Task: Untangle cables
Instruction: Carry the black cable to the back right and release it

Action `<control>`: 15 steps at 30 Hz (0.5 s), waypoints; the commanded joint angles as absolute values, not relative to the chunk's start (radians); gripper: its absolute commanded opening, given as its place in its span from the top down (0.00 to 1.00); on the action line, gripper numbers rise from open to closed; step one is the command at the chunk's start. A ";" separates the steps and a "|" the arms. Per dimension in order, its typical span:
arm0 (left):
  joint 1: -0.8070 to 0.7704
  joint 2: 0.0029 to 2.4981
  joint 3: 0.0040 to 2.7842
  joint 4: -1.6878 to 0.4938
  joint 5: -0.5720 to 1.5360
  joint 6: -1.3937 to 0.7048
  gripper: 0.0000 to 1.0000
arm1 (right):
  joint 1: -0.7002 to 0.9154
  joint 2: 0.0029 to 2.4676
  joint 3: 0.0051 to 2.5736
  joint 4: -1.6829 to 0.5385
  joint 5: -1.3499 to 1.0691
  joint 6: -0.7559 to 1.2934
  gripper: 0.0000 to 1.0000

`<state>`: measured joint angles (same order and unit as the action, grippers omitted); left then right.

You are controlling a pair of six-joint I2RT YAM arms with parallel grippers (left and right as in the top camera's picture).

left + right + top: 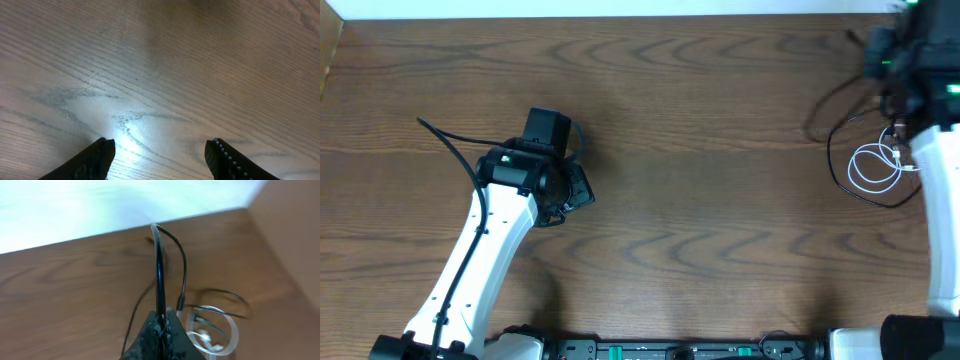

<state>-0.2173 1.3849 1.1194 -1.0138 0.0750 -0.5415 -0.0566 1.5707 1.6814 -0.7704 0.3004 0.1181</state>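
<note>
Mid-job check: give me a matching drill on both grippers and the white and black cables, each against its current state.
Things:
1. left gripper
2. right gripper
3. white cable
4. black cable

States:
A. coiled in loops on the table
B. arching up out of closed fingers
C. open over bare table, nothing between the fingers
D. shut, pinching a cable

Pairs: 1-C, 2-D, 3-A, 4-B

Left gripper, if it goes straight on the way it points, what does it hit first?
Probably the bare wooden table; past the open left gripper nothing else shows ahead.
</note>
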 commanded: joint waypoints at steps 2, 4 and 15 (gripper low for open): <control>-0.216 1.380 1.111 -1.017 0.060 -0.524 0.37 | -0.175 1.565 1.693 -0.797 0.317 0.163 0.99; -0.216 1.380 1.111 -1.017 0.060 -0.524 0.37 | -0.214 1.569 1.692 -0.800 0.288 0.163 0.99; -0.216 1.380 1.111 -1.017 0.060 -0.524 0.37 | -0.366 1.637 1.690 -0.816 0.243 0.163 0.99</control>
<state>-0.2173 1.3849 1.1194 -1.0142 0.0750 -0.5415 -0.3386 1.6066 1.6814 -0.8108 0.2714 0.1497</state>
